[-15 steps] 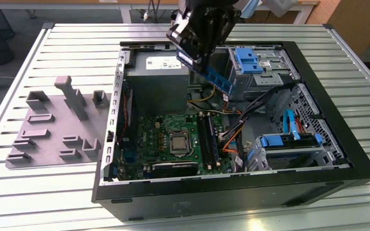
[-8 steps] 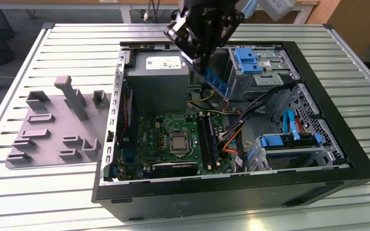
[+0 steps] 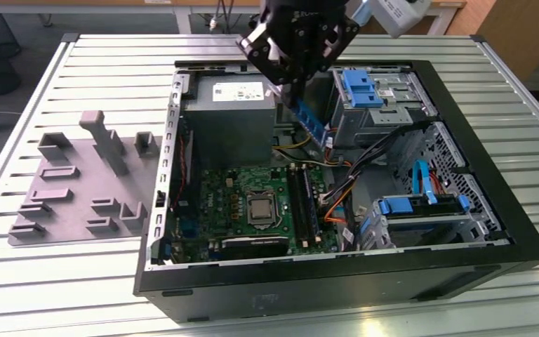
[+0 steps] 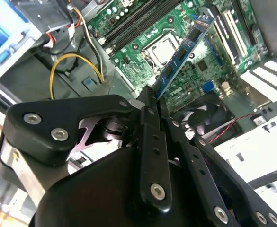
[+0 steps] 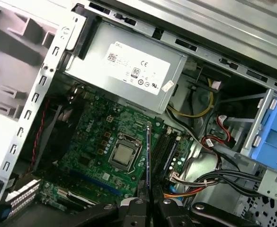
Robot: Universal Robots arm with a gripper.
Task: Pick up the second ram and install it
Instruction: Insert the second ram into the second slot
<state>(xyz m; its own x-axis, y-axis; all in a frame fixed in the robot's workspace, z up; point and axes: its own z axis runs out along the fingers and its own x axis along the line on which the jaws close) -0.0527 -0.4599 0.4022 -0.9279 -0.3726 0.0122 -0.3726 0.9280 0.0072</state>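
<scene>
As the second ram (image 3: 311,126), a long, thin, blue-green circuit-board stick, hangs from the black gripper (image 3: 293,104) clear of every surface, the pick-up is judged complete and the installation outstanding.

Exterior view: the gripper stands in the upper middle of the frame, over the open black computer case (image 3: 344,284). The stick slants down from it, just beside the metal drive cage with the blue latch on the exterior view's right. It is above the green motherboard (image 3: 232,203) and well apart from the long black memory slots (image 3: 300,203). The grey plastic fixture plate (image 3: 73,189) lies outside the case at the exterior view's left.

Second wrist view: the gripper (image 4: 150,94) has its fingers closed flat on one end of the second ram (image 4: 183,49). The rest of the stick projects free over the board, past the silver processor socket (image 4: 164,49). Its face shows a row of dark chips on blue-green laminate; no bend or damage is apparent.

First wrist view: the second ram (image 5: 148,151) appears edge-on as a thin dark line rising from the clamped gripper (image 5: 147,205). It runs roughly parallel to the memory slots (image 5: 164,151) but is not seated in one. Alignment and pressing home remain.
</scene>
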